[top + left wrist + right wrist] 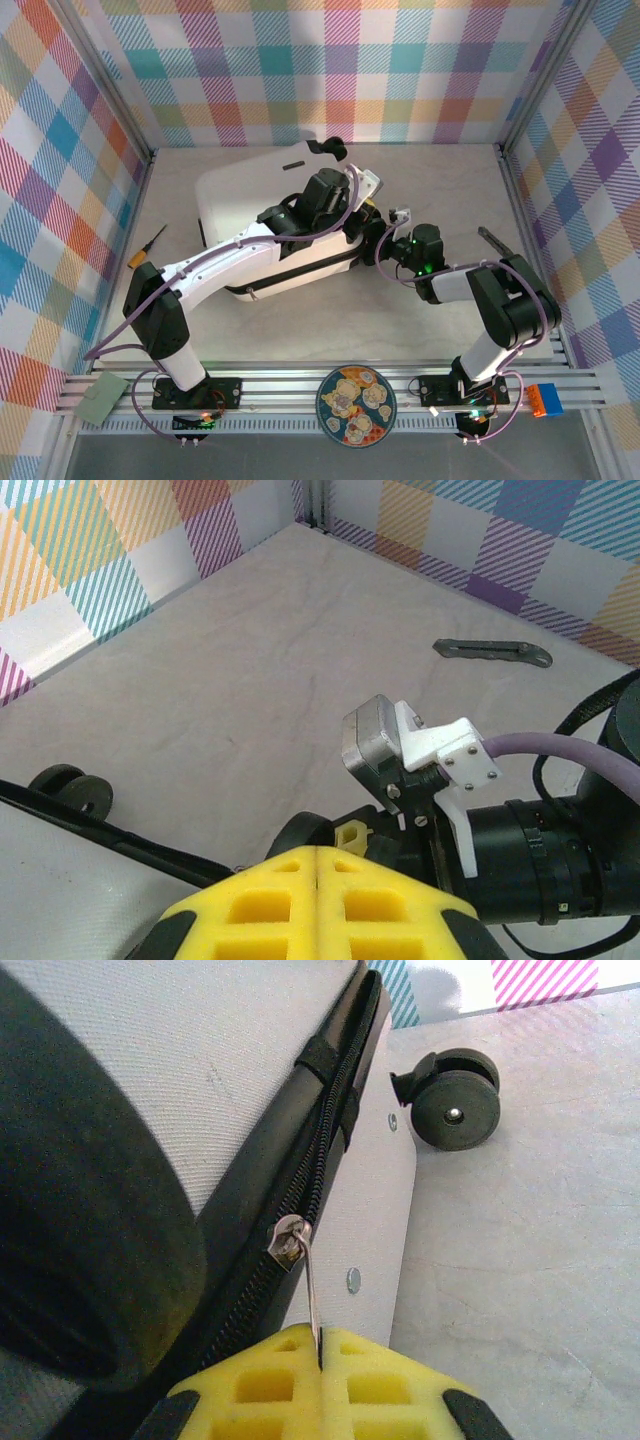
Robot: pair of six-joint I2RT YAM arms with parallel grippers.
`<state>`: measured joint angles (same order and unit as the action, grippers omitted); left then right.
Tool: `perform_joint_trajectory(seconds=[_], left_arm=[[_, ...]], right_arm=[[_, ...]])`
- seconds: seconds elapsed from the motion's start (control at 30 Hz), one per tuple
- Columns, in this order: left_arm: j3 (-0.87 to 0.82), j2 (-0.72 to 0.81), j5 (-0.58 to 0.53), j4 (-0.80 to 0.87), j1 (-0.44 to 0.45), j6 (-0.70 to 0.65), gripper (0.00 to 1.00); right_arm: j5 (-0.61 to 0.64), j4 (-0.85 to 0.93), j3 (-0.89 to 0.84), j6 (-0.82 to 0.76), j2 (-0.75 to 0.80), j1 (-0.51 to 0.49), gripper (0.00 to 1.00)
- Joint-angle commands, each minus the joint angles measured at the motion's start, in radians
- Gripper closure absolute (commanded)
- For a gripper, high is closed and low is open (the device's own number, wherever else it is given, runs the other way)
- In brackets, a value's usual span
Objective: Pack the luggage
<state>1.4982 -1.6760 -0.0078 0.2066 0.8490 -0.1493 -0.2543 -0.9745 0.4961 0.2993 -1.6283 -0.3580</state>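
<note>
**A:** Luggage (250,190) first. Where is it?

**B:** It lies flat on the worktop (300,335), around the middle and a little toward the far-left corner. The white shell faces up and the lid is down. One black wheel (455,1110) stands at its corner.

**A:** And the jaws?

**B:** The right jaws are clenched on the thin metal zipper pull (313,1305). Its end goes in between the yellow pads (380,1375). The slider (290,1240) sits on the black zipper band (325,1145). The left jaws are closed with pad against pad (380,905), and I see nothing between them. They are above the luggage, near the right wrist.

**A:** So which step is this?

**B:** I think it is zipping the case shut. To do it well, the pull should travel along the band and not away from the shell, so that the slider does not jam. At the rounded corner the wrist should turn with the track. The left arm could press on the lid, so that the case does not slide and the two halves meet.

**A:** What is around?

**B:** The worktop is pale, like stone. A screwdriver (146,248) lies near the left edge, and a dark flat tool (490,651) near the right edge. A patterned plate (356,405) sits at the near edge, between the arm bases. Checked pastel walls close in three sides.
</note>
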Motion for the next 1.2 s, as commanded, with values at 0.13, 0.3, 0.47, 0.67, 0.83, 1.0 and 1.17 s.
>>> perform_joint_trajectory(seconds=[0.13,0.3,0.47,0.67,0.83,1.0,1.17], left_arm=[[-0.015,0.073,0.011,-0.010,-0.001,0.007,0.98],[-0.047,0.125,0.019,-0.010,0.002,0.019,0.98],[-0.074,0.192,-0.106,0.024,0.012,0.045,0.94],[-0.164,0.332,-0.487,0.176,-0.004,0.145,0.74],[-0.282,0.512,-0.573,0.304,-0.084,0.278,0.43],[-0.399,0.663,-0.607,0.362,-0.163,0.400,0.33],[-0.541,0.752,-0.514,0.358,-0.300,0.503,0.33]], right_arm=[[0.040,-0.002,0.086,0.026,-0.074,0.056,1.00],[0.005,-0.004,0.145,0.041,-0.125,0.090,1.00],[-0.050,-0.034,0.165,0.041,-0.148,0.102,1.00],[-0.039,-0.006,0.145,0.057,-0.121,0.109,0.83],[0.018,0.139,0.145,0.079,-0.022,0.137,0.69],[0.059,0.326,0.177,0.084,0.093,0.185,0.56],[0.085,0.506,0.233,0.048,0.192,0.205,0.47]])
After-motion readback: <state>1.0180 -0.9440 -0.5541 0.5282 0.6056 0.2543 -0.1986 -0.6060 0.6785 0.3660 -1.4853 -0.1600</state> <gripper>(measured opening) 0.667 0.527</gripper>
